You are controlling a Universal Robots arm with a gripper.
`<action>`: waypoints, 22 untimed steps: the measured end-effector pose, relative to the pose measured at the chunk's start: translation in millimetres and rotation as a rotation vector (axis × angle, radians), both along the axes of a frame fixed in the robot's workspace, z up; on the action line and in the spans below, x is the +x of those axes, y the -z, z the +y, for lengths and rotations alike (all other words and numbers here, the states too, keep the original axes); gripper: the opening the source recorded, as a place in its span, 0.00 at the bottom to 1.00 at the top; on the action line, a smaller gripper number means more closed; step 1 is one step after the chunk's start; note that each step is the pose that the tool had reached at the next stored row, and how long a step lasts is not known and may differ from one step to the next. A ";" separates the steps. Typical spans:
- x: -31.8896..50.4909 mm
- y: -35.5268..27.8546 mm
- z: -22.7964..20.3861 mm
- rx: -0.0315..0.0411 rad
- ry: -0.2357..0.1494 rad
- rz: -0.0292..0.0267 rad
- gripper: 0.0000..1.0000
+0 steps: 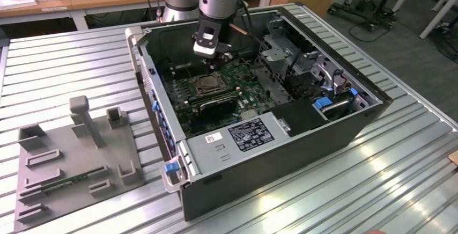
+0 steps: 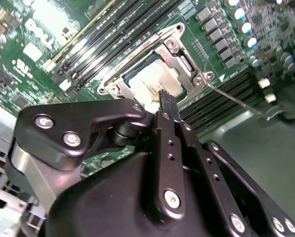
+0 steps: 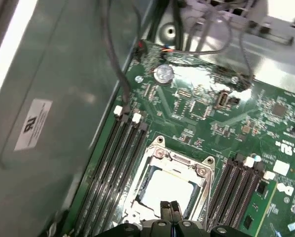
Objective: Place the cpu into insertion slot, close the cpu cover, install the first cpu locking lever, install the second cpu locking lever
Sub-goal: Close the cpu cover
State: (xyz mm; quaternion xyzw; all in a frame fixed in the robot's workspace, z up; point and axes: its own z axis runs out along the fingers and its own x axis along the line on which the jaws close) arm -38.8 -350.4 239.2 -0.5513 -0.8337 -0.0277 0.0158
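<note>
Ribbed table (image 1: 372,185), one case (image 1: 286,161): one cpu (image 3: 168,188) seated beneath one claw (image 3: 169,205).

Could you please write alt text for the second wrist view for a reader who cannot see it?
The gripper, fingers shut, points at the insertion slot in a green motherboard, where the pale cpu lies under the lowered cpu cover. Black memory slots flank the slot, and a thin locking lever juts out to one side.
</note>
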 end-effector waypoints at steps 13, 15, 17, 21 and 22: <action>-0.1 0.1 0.0 0.0000 -0.169 0.0000 0.11; -0.1 0.1 0.0 0.0000 -0.169 0.0000 0.11; -0.1 0.1 0.0 0.0000 -0.169 0.0000 0.11; -0.1 0.1 0.0 0.0000 -0.169 0.0000 0.11; -0.1 0.1 0.0 0.0000 -0.169 0.0000 0.11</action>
